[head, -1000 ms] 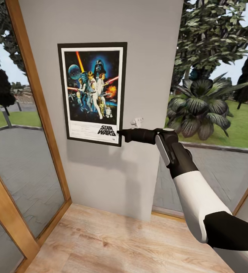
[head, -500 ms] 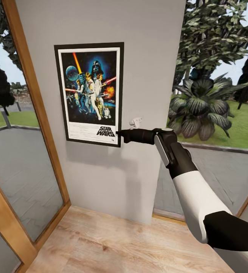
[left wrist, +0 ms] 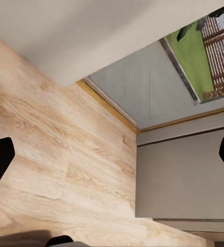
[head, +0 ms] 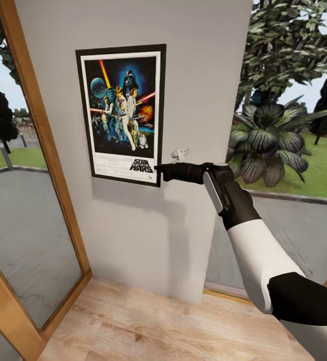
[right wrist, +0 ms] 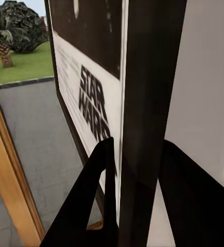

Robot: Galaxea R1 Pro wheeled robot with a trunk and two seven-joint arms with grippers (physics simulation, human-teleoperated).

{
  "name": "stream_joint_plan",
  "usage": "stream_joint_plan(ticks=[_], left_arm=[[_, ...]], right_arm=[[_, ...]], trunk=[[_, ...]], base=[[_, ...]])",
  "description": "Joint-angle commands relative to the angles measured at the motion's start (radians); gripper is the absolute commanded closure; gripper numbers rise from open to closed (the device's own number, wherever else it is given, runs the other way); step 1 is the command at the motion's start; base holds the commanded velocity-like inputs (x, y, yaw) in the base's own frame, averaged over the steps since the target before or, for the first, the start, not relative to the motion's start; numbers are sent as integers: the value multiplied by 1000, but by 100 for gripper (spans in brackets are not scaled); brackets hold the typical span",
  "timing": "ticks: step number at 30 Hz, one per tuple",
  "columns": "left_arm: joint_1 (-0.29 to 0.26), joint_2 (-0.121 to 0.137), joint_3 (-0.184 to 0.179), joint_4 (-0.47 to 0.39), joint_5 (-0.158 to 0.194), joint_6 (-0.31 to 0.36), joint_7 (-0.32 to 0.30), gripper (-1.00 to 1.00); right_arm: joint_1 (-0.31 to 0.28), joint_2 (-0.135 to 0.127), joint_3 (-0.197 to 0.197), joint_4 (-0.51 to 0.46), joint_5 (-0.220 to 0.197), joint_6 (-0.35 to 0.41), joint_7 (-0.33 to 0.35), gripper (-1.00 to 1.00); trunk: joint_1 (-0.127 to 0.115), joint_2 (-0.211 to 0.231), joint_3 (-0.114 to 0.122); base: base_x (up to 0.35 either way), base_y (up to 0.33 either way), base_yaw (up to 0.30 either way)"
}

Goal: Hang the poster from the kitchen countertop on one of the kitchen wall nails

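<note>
Pinching the poster (head: 124, 114) at its lower right corner, our right gripper (head: 159, 173) holds it up in front of the grey wall (head: 203, 75).

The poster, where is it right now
In the head view the poster is held up in front of the pale grey wall, left of centre, beside the wooden window frame; the right gripper clamps its lower right corner.

Head view faces the poster (head: 122, 113) from above, at moderate range. Right wrist view sits close against the poster's frame edge, shared with head view. Left wrist view faces the wooden floor (left wrist: 55, 154) below.
</note>
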Motion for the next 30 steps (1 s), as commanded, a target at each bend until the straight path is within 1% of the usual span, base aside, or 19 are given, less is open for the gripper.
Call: stream_joint_plan(ticks=[1,11,16,22,30], left_arm=[[-1,1,-9,1,9,-10,-1,-100],[-1,2,-9,1,8,-10,-2,-100],[-1,2,-9,1,8,-10,-1,-100],[-1,2,-9,1,8,-10,0,-100],[-1,2,-9,1,8,-10,0,-100]], right_arm=[[-1,0,0,0,-13,10,-1,100],[-2,2,2,0,-13,9,-2,100],[-2,2,19,0,-14,9,-2,100],[-2,2,27,0,-15,9,-2,100],[-2,2,28,0,-15,9,-2,100]], trunk=[[1,-2,-2],[1,-2,-2],[1,-2,-2],[1,-2,-2],[1,-2,-2]], base=[[84,34,0],[108,98,0],[68,62,0],[156,135,0],[88,32,0]])
